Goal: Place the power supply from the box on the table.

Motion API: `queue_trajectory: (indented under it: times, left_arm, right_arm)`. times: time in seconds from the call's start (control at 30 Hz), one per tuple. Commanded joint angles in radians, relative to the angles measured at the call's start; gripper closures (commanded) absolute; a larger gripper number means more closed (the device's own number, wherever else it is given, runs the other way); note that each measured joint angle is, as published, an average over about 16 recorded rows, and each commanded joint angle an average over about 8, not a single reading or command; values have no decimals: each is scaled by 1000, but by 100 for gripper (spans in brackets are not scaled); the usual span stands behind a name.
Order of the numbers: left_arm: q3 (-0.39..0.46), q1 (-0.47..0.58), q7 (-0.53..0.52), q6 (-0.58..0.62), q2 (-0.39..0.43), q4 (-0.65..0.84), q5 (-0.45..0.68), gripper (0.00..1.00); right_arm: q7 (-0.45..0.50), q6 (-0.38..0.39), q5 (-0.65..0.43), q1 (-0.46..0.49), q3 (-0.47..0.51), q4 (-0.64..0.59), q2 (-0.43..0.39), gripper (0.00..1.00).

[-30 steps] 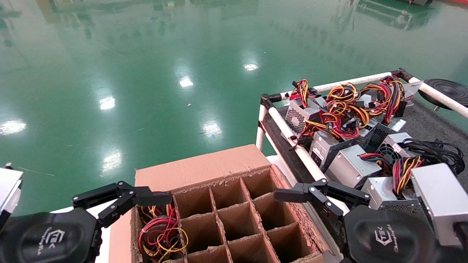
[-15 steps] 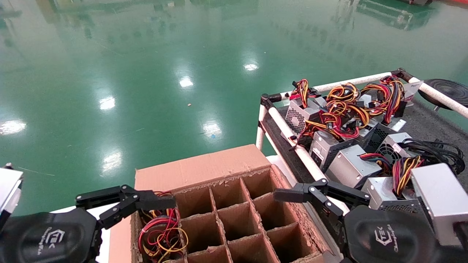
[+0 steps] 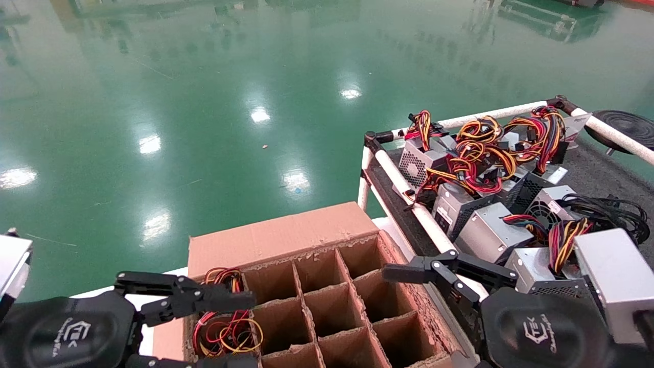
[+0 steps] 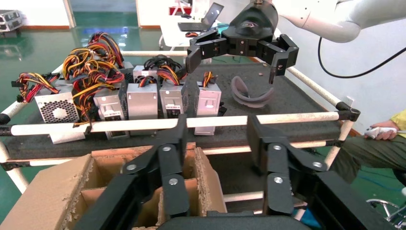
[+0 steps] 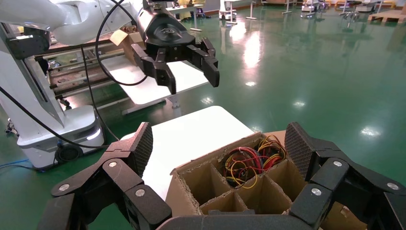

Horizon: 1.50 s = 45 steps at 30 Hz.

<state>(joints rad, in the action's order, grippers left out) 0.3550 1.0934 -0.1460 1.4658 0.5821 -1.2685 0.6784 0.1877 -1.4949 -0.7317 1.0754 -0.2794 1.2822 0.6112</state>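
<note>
- Head view: the table (image 3: 608, 168) lies to the robot's right, framed by a white rail (image 3: 409, 197) and already crowded with silver units and wire bundles. It stands just beside the box (image 3: 286, 237).
- The box, a brown carton with a divider grid, sits between the two arms. Most cells that show look empty.
- The power supply (image 3: 225, 327) sits in a cell on the box's left side, toward the far end. Only its dark round top and loose red, yellow and black wires show; the case is hidden by the cell walls.
- Orientation: wires come up out of the cell mouth, so the unit probably stands on end with its long axis vertical. Judgement only, the body cannot be seen.
- Left gripper (image 3: 186, 301): fingers spread, nothing between them, hovering at the box's left edge, right over that cell. The unit lies directly below and slightly forward of it.
- Right gripper (image 3: 434, 276): fingers spread, empty, parked over the box's right edge beside the rail, well apart from the unit.
- The left arm is clearly nearer. The coming move looks like a straight descent into the cell; the wires could snag the fingers.
</note>
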Motion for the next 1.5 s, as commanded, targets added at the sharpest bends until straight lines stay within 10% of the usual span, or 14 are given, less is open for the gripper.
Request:
queue_trajectory:
  times: [0.03,0.6,0.93,1.5]
  left_arm:
    - [0,0,0,0,0,0,0,100]
    - [0,0,0,0,0,0,0,99]
    - [0,0,0,0,0,0,0,0]
    - [0,0,0,0,0,0,0,0]
  right_arm:
    - [0,0,0,0,0,0,0,0]
    - [0,0,0,0,0,0,0,0]
    - [0,0,0,0,0,0,0,0]
    - [-29,-18,-109,21,-89,-72,107,0]
